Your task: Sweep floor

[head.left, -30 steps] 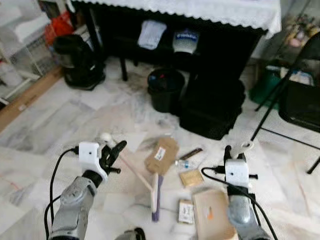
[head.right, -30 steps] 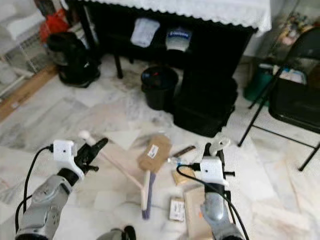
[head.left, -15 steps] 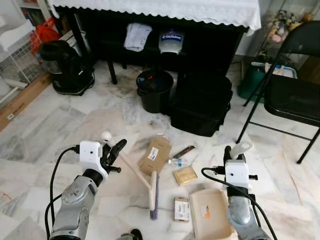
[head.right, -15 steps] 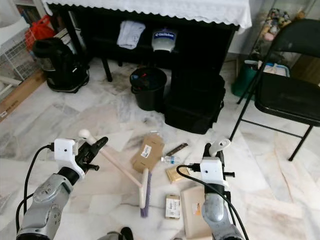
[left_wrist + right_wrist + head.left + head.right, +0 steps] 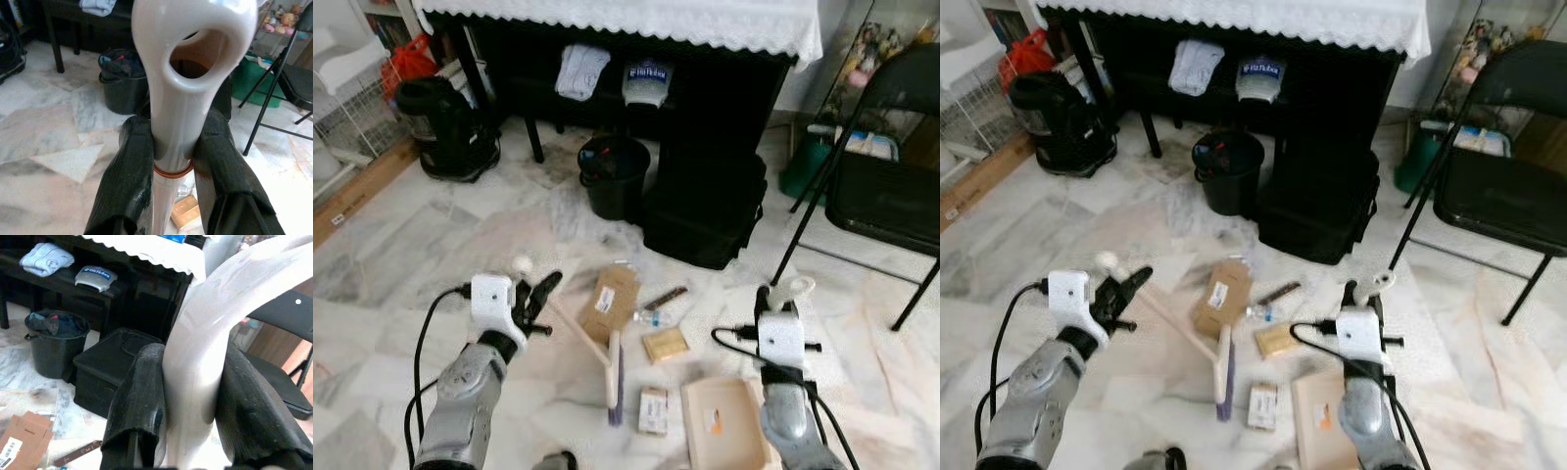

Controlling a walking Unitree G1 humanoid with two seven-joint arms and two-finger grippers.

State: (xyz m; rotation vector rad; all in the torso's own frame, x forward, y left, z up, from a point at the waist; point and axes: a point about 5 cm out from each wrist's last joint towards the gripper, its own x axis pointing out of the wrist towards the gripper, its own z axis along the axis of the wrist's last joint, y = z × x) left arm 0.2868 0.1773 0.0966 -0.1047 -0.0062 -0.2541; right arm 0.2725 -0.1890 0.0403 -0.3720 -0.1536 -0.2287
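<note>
The left gripper (image 5: 534, 299) was closed on the broom (image 5: 597, 357) handle near its end, the brush resting on the floor beside a cardboard piece (image 5: 609, 299). The right gripper (image 5: 190, 396) clamped the dustpan (image 5: 724, 431) handle. Both looked light, stiff and rather slippery

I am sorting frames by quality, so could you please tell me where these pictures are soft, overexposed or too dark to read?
Both eye views are slightly blurred; the space under the black table is too dark to read. Left wrist view: the white broom handle is glary and soft, held between the left gripper fingers. Right wrist view: the dustpan handle in the right gripper is washed out.
</note>
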